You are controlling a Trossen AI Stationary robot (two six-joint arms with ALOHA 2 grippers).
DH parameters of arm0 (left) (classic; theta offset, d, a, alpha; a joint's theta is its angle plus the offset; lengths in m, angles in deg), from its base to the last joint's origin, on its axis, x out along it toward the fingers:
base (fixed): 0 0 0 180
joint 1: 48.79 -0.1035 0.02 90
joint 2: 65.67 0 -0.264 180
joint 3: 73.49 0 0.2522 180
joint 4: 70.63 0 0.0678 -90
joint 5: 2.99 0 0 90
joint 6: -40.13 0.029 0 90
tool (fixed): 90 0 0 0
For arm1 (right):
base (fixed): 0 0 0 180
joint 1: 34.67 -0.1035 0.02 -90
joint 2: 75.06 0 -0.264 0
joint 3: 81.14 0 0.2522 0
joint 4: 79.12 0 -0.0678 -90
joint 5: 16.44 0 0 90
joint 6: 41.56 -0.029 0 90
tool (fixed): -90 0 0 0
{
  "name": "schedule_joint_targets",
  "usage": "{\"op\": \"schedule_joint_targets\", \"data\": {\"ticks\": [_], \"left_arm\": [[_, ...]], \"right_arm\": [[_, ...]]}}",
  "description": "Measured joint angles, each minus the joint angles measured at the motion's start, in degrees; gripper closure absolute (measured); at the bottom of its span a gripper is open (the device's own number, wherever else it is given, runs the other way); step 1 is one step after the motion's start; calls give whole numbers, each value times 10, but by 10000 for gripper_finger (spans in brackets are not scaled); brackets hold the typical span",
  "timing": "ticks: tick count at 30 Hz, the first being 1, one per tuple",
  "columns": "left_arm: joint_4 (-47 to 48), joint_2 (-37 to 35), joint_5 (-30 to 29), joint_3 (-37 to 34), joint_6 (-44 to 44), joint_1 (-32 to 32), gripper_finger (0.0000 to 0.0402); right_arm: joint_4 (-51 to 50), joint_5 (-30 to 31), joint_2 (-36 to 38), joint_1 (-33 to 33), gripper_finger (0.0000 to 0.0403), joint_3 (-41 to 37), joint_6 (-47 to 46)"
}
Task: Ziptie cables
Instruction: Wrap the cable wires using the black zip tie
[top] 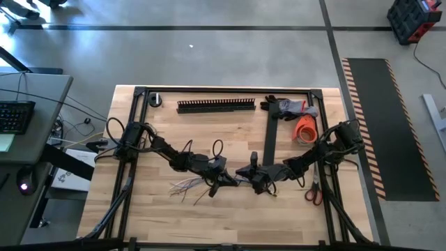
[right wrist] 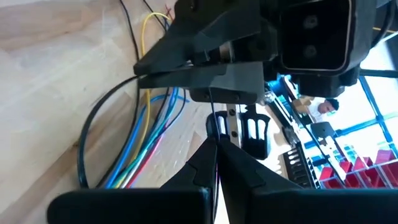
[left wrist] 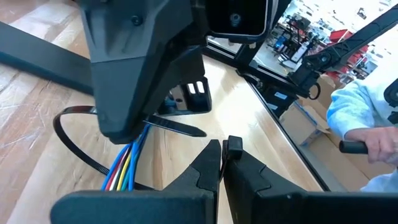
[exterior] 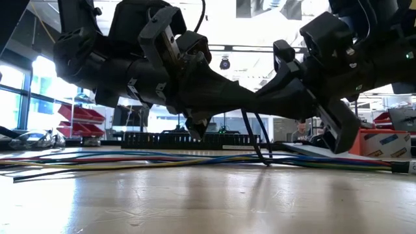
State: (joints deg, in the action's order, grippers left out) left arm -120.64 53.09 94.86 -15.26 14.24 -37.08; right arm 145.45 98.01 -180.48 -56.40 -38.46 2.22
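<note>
The cables [top: 185, 187] are several thin blue, yellow, green and red wires lying along the table [exterior: 130, 159], their loose ends fanned toward the left. A black zip tie [left wrist: 74, 146] loops around them [right wrist: 99, 118] and rises from them to the grippers in the low view [exterior: 259, 140]. My left gripper [top: 221, 176] and right gripper [top: 252, 174] meet tip to tip just above the bundle at mid-table. Both are shut on the zip tie. My left gripper [left wrist: 222, 152] pinches one end of the zip tie's loop [right wrist: 135, 78] between its two shut fingers. It comes slanting down from the table's left. The loop hangs below it around the cables. My right gripper [right wrist: 216, 146] pinches the zip tie's thin strap [right wrist: 215, 121] between its shut fingers, slanting down from the table's right. The strap's pointed free end [left wrist: 189, 130] sticks out past its fingers.
A black slotted duct [top: 216, 106] lies near the far edge. Gloves [top: 293, 107], an orange tape roll [top: 304, 130] and scissors [top: 313, 192] sit on the right side. A black frame [top: 270, 132] surrounds the work area. A person's sleeve and hand [left wrist: 360, 118] show beyond the table.
</note>
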Motion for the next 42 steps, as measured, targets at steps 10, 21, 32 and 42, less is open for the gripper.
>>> {"op": "schedule_joint_targets", "data": {"ticks": [10, 21, 32, 42], "left_arm": [[0, 0, 0, 0, 0, 0, 402], [0, 0, 0, 0, 0, 0, 402], [-1, 0, 2, 0, -1, 0, 402], [0, 0, 7, 0, -37, -6, 402]], "right_arm": [[-24, -7, 0, 0, 403, 19, 2], [-11, -10, 0, 0, 403, 19, 22], [-7, -36, 0, 0, 403, 20, 32], [-30, -35, 0, 0, 403, 49, 78]]}}
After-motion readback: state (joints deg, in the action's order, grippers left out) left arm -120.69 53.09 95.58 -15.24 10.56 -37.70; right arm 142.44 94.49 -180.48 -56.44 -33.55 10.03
